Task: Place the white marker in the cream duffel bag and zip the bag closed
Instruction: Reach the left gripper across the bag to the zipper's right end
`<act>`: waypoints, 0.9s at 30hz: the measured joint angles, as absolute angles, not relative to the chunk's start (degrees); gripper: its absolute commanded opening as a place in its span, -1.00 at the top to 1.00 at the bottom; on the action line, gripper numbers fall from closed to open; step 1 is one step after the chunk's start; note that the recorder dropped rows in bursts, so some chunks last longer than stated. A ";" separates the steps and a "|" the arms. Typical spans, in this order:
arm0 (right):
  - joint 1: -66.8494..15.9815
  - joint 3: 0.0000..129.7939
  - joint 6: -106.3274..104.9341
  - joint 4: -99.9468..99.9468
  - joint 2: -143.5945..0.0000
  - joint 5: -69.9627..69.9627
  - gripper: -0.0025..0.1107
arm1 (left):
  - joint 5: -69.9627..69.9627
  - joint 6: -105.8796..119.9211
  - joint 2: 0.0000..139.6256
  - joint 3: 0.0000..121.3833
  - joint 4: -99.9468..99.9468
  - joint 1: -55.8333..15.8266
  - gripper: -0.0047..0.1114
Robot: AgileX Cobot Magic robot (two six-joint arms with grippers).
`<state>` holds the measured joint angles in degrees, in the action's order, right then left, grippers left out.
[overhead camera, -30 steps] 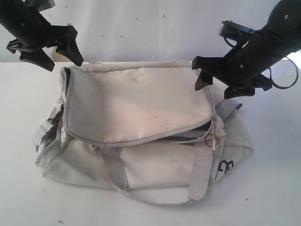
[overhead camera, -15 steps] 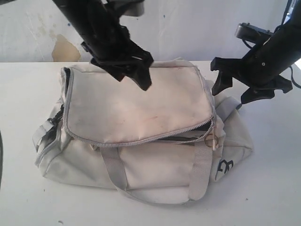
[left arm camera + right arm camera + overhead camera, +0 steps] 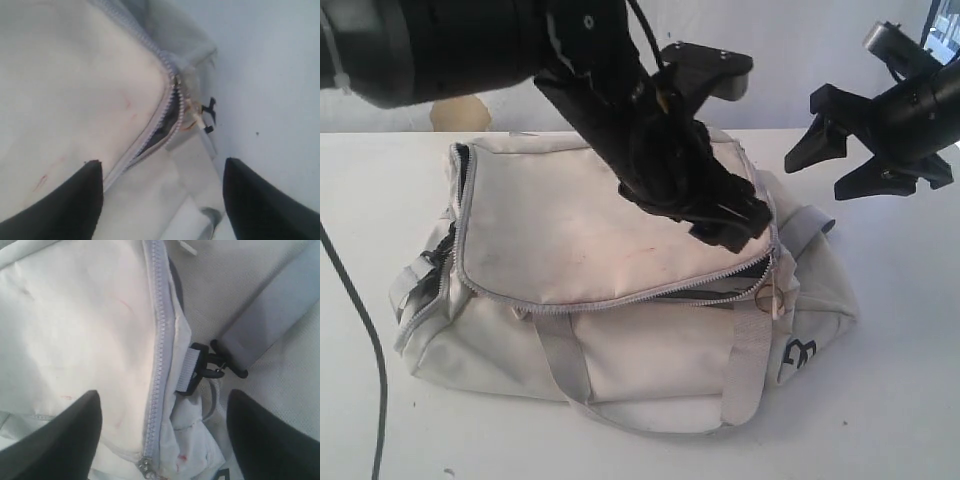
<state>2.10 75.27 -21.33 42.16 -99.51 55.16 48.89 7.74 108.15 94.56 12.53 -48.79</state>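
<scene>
The white table (image 3: 900,400) carries the cream duffel bag (image 3: 620,340), whose zipper (image 3: 720,285) gapes along the bag's front edge. The left gripper (image 3: 735,228) hangs over the bag's flap corner nearest the logo end, jaws spread and empty. The right gripper (image 3: 820,175) hovers beyond that same end, spread wide, holding nothing.
</scene>
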 measured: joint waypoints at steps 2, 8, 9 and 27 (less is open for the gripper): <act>2.10 75.27 -22.25 42.70 -99.51 55.70 -0.19 | 45.11 7.62 108.13 92.92 12.65 -50.35 -0.38; 3.49 75.27 -23.08 42.93 -99.51 57.03 -0.19 | 39.31 0.37 108.13 89.05 12.76 -53.83 -0.38; 3.75 75.27 -23.08 42.93 -99.51 57.14 -0.19 | 38.34 -0.85 108.13 88.54 12.76 -53.91 -0.38; 3.99 75.27 -22.15 42.93 -99.51 57.51 -0.19 | 20.62 -24.73 108.35 79.69 12.86 -57.77 -0.31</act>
<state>3.99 75.27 -22.15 42.93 -99.51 57.51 20.62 -24.73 108.35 79.69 12.86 -57.77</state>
